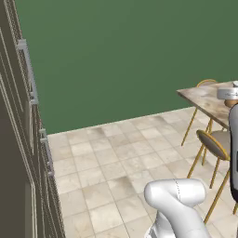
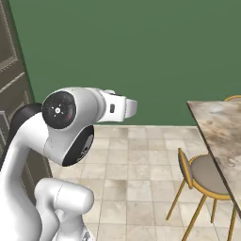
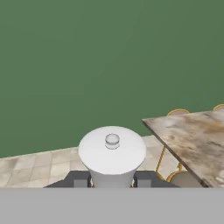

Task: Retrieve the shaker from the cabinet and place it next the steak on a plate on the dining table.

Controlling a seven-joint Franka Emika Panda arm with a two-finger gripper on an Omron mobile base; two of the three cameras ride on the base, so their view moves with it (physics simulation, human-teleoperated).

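- Presently: shaker out of the cabinet, white cap up, clamped between the nearly closed gripper fingers.
- Dining table ahead to the right, well apart.
- Outstanding: carry over, set beside steak on plate.

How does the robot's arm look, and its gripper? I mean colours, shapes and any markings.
The arm is glossy white, built of thick rounded tube-like links. Its joints are dark: one big round joint cap is black and grey with a small red mark near its centre. No loose cables are visible. The gripper has two small, dark grey, blocky finger tips.
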